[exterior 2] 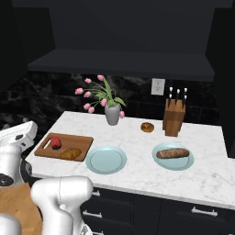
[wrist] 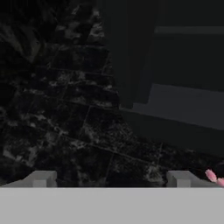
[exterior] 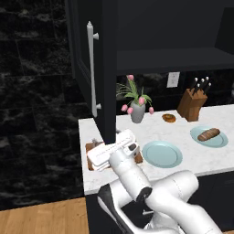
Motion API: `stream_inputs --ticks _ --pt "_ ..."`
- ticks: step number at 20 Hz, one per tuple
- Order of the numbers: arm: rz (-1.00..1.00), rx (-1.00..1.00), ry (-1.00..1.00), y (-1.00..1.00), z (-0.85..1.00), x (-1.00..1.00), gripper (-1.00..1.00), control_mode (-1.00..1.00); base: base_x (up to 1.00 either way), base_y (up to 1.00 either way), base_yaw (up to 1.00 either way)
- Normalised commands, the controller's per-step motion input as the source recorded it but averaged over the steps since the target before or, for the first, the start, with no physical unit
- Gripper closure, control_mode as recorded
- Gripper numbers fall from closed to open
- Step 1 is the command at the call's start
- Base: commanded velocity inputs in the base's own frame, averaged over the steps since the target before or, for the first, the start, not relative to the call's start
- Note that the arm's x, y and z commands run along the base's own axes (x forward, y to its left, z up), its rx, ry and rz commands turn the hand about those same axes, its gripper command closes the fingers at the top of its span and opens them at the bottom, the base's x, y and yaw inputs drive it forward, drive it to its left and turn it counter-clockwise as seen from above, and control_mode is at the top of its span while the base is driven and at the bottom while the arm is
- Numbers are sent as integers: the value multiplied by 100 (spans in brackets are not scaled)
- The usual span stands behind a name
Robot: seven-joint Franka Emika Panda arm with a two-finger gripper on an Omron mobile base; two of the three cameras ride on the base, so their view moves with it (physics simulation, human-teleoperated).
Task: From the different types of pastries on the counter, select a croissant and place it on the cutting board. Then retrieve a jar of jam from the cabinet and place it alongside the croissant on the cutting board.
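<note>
Here, tool (wrist: 112, 179) spread apart, jar of jam (exterior 2: 55, 142) beside croissant (exterior 2: 70, 153) on cutting board (exterior 2: 80, 139).

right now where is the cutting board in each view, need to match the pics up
Left base view: the cutting board lies at the counter's left end, mostly covered by the robot's hand.
Right base view: the board is at the left of the counter, carrying the jar of jam and the croissant.
Hand view: not in it.
Shared landmark: the vase of pink tulips, behind the board.
</note>
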Motion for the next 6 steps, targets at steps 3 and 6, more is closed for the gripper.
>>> stream_inputs --ticks 3,6 --pt "0 0 -26 -34 100 -78 -100 -100 0 0 0" --pt "0 0 -26 -36 100 -80 -100 -100 0 0 0"
